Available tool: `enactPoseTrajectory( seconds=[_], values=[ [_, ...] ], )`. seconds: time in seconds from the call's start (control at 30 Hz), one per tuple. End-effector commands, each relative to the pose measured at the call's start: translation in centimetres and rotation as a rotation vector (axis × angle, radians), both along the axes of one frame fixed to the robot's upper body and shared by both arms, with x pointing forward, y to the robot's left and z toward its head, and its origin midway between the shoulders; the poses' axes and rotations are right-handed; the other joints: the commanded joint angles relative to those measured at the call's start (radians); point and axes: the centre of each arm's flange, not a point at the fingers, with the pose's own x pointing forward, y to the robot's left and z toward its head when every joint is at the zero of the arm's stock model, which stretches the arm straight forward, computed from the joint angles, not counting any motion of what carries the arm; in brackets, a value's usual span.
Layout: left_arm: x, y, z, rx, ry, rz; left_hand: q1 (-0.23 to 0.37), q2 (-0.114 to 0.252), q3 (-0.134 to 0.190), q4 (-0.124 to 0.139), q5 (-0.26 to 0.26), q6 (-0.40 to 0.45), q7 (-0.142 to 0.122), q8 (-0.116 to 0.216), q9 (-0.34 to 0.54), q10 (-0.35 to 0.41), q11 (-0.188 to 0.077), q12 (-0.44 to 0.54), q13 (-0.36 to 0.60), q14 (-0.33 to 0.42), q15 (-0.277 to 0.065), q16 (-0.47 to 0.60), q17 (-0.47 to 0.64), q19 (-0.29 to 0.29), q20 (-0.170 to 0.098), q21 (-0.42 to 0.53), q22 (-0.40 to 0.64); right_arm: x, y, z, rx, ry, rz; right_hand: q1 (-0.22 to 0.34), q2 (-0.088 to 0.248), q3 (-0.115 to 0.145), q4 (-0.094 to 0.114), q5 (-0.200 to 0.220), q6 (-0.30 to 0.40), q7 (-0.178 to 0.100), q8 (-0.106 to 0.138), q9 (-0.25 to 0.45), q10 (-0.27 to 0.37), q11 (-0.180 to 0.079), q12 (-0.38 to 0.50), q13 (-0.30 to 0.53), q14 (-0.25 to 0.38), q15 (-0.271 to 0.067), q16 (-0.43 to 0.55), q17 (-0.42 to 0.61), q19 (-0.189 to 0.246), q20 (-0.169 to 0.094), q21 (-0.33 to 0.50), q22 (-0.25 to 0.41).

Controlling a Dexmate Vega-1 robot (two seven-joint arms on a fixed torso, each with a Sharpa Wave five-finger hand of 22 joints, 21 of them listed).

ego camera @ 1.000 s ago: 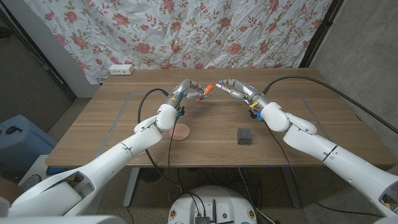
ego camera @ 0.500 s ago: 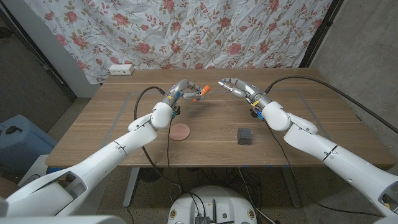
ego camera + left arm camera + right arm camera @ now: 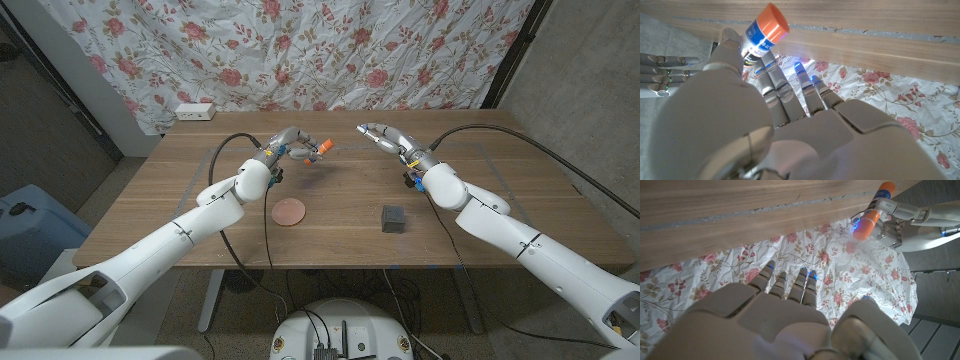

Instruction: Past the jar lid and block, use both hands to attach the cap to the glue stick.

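Now | left hand (image 3: 290,143) holds capped glue stick (image 3: 315,151) | right hand (image 3: 383,137) empty

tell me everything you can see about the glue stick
The glue stick is a small tube with a blue and white label and orange at both ends, so the cap looks already on. The left hand holds it by its body above the far part of the table, tilted. The right hand is apart from it.
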Motion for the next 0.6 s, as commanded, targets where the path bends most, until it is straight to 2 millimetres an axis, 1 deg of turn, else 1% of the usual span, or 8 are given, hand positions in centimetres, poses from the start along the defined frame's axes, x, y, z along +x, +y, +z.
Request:
enactPoseTrajectory(
  seconds=[0.03,0.4,0.6],
  values=[
    [-0.1,0.8,0.5,0.065,0.021,0.021,0.011,0.021,0.005,-0.007,0.006,-0.007,-0.002,0.005,0.021,-0.004,-0.003,0.008,0.005,-0.006,-0.121,-0.002,0.000,-0.004,-0.001,0.000,0.002,0.7,-1.0,-0.4,0.092,0.031,0.007,0.003,0.008,0.001,-0.003,0.008,0.013,-0.002,0.002,0.001,0.004,0.007,-0.002,0.002,0.011,0.000,0.004,0.000,0.012,0.003,0.004,0.004],
    [-0.3,1.4,0.6,0.115,0.041,0.036,0.045,0.019,0.015,-0.016,0.011,-0.026,-0.014,0.004,0.020,-0.022,-0.004,0.010,0.005,-0.011,-0.126,-0.001,0.000,-0.007,0.003,0.001,0.002,1.3,-2.0,-0.5,0.145,0.045,0.000,0.002,0.009,0.000,-0.004,0.008,0.018,-0.004,0.003,0.001,0.006,0.010,-0.001,0.002,0.013,0.000,0.004,-0.001,0.018,0.006,0.004,0.004],
    [-0.6,1.7,0.4,0.150,0.049,0.048,0.056,0.021,0.019,-0.017,0.012,-0.031,-0.016,0.004,0.020,-0.028,-0.005,0.010,0.006,-0.013,-0.127,-0.001,0.000,-0.008,0.005,0.001,0.002,1.8,-2.4,-0.8,0.187,0.072,0.022,0.001,0.010,0.000,-0.004,0.008,0.019,-0.004,0.002,0.002,0.006,0.012,-0.001,0.002,0.014,0.000,0.004,-0.001,0.020,0.006,0.003,0.004]
  ],
)
